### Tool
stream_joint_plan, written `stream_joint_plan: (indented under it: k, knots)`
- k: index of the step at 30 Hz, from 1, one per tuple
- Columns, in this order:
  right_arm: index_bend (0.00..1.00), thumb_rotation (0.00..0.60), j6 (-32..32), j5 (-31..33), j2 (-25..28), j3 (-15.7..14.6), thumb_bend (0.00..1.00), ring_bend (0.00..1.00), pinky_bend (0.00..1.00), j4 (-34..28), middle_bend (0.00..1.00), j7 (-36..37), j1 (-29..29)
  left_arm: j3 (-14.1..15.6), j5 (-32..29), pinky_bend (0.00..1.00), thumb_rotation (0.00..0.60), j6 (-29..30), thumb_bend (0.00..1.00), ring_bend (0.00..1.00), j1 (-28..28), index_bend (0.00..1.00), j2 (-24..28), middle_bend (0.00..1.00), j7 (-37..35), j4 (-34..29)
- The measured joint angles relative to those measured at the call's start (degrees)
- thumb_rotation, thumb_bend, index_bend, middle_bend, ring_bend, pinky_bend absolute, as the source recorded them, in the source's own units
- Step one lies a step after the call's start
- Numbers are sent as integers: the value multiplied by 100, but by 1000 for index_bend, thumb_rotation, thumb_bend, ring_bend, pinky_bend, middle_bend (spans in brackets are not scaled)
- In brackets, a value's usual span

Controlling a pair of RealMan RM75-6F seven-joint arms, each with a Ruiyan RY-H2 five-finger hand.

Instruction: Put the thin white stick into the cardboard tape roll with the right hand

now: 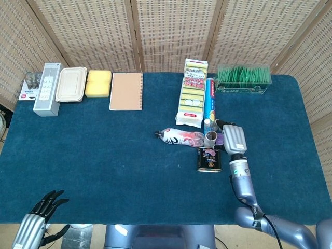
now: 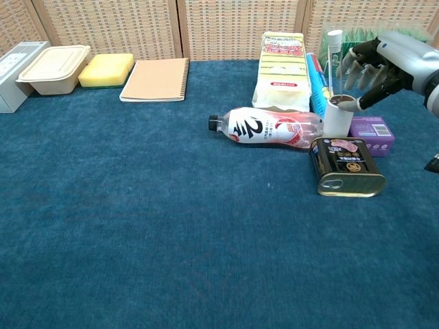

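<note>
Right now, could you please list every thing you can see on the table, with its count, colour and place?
remote control box: 1, grey, far left
small card pack: 1, white, left edge
food container: 1, beige, back left
sponges: 2, yellow, beside the container
notebook: 1, tan, back middle
sponge pack: 1, yellow-white, back right
blue tube: 1, right of the pack
green box: 1, back right
bottle: 1, clear, lying, centre
cardboard tape roll: 1, upright, right of the bottle
thin white stick: 1, above the roll
purple box: 1, behind the can
can: 1, dark, front
left hand: bottom left
right hand: by the roll
</note>
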Motion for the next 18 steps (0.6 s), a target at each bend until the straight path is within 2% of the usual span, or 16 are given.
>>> stream_joint_plan:
  k: [18]
  knots:
    - [457,600,54,151,-104,50,278,494,406,-92,527,-243,93,-6,3,257,600,-24,181,105,-18,235,7,146,9,-16]
